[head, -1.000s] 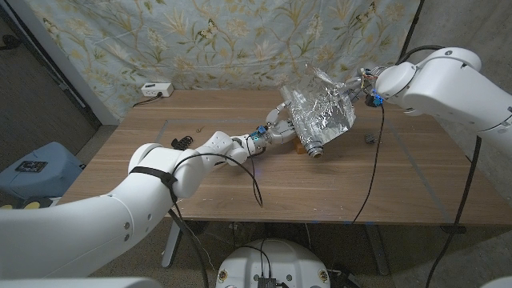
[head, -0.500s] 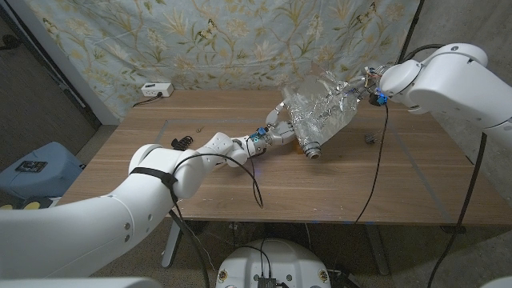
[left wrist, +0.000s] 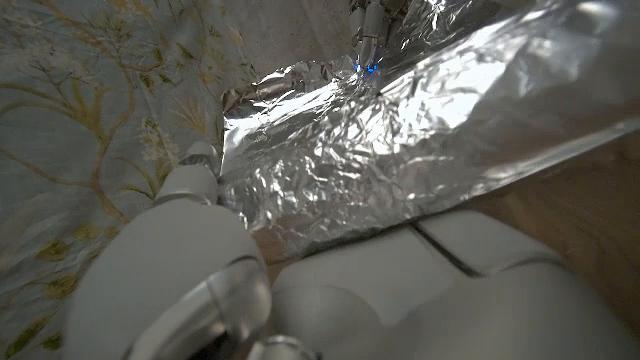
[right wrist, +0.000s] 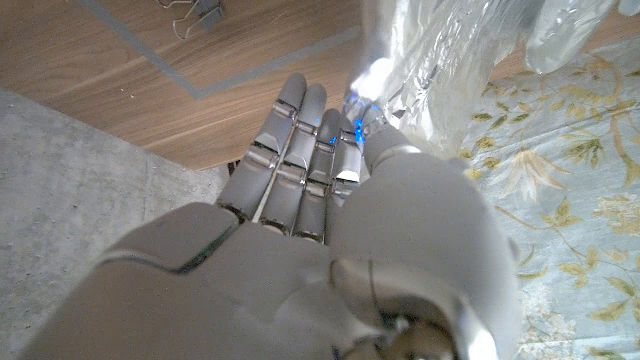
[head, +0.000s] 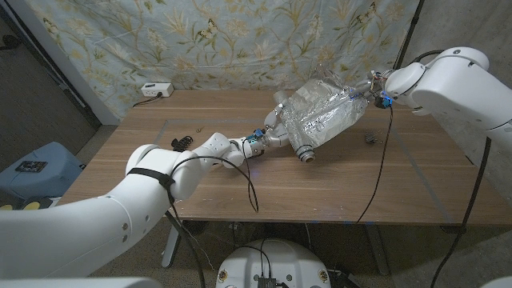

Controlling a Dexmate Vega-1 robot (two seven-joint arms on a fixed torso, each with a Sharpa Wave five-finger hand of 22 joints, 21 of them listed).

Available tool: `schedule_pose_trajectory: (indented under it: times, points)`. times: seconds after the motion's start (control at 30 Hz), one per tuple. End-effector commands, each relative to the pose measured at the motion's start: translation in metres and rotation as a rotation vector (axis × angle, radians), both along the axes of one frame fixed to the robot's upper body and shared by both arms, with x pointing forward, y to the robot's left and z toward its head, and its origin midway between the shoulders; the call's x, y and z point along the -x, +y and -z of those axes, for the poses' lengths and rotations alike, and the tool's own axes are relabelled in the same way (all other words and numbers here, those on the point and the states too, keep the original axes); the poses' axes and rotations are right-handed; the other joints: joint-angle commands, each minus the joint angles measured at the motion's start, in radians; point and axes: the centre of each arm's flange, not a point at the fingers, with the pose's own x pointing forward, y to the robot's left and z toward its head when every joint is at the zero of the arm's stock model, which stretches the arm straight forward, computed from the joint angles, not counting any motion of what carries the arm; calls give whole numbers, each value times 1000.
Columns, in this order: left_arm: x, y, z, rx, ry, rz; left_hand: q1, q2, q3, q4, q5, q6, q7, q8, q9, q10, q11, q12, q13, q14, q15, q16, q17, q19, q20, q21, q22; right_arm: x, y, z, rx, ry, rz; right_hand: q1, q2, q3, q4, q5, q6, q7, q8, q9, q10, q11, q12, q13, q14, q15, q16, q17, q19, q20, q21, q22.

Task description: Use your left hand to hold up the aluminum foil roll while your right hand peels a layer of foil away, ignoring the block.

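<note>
Head view, item: crinkled silver aluminium foil roll (head: pixel 308 138), held raised and tilted over the far middle of the brown wooden table (head: pixel 240 184), one open tube end (head: pixel 305 156) turned toward the near edge.
Foil sheet: wide, wrinkled, shiny layer of foil (head: pixel 324 114) stretched from the roll up toward the far right corner; in the left wrist view it shows as a broad creased band (left wrist: pixel 400 130).
Left hand: white robot left hand (head: pixel 274 128) grips the roll at its left end, fingers closed round it; white arm reaching in from the near left corner.
Right hand: white robot right hand (head: pixel 370 88) pinches the sheet's far edge, above the table's far right part; in the right wrist view its fingers (right wrist: pixel 290 150) lie pressed together, straight, the foil (right wrist: pixel 430 60) beside the thumb.
Small dark object: (head: pixel 370 138) on the table near the right edge, too small to identify.
Black clips: (head: pixel 181 142) lying left of centre.
White box: (head: pixel 156 89) at the far left corner.
Backdrop: floral patterned cloth (head: pixel 200 40) behind the far edge.
</note>
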Motion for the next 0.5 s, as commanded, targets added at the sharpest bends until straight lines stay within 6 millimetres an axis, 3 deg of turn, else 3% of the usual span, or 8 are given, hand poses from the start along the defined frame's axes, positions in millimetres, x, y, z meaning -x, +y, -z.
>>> schedule_pose_trajectory:
  times: [0.03, 0.5]
  points:
    - [0, 5, -1, -26, -1, 8, -1, 16, 1, 5, -5, 0, -9, 9, 1, -4, 4, 9, 0, 0, 4, 5, 5, -4, 9, -3, 2, -4, -21, 6, -43, 14, 44, 11, 1, 9, 0, 8, -1, 6, 4, 3, -2, 2, 2, 4, 2, -4, -1, 5, -5, -3, 7, 2]
    - [1, 3, 4, -8, 28, 9, 2, 36, 4, 8, -12, 6, -8, 14, 1, 2, 5, 16, 0, 6, 4, 11, 6, 2, 8, -5, 2, 1, -31, 1, -46, 9, 81, 14, 2, 11, 0, 9, -1, 6, 3, 6, -4, 5, 1, 5, 1, -4, -4, 8, -7, -3, 10, 2]
